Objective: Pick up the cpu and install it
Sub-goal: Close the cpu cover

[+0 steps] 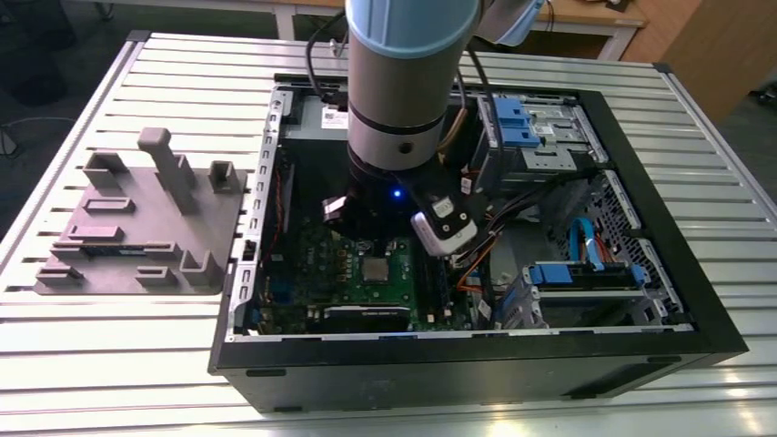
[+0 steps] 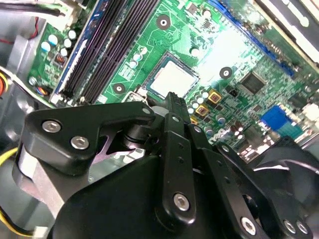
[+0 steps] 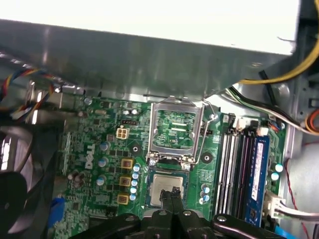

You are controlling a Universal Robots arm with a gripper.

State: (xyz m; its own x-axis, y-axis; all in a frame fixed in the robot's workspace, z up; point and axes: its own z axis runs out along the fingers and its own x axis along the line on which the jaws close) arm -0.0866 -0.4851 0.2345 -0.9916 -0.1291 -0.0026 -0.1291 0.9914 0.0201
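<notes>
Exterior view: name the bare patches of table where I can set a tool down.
Bare table shows at the exterior view's left, above and below the grey fixture, and in a strip at the computer case's right. Inside the case is crowded: motherboard, cables, arm.

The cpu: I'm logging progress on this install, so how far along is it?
Looks nearly done: the cpu lies flat in place on the motherboard. In hand: nothing; the gripper is shut, its tips over the cpu, and whether they touch it cannot be told. Left: the metal frame beside it stands open, not yet closed over the cpu.
</notes>
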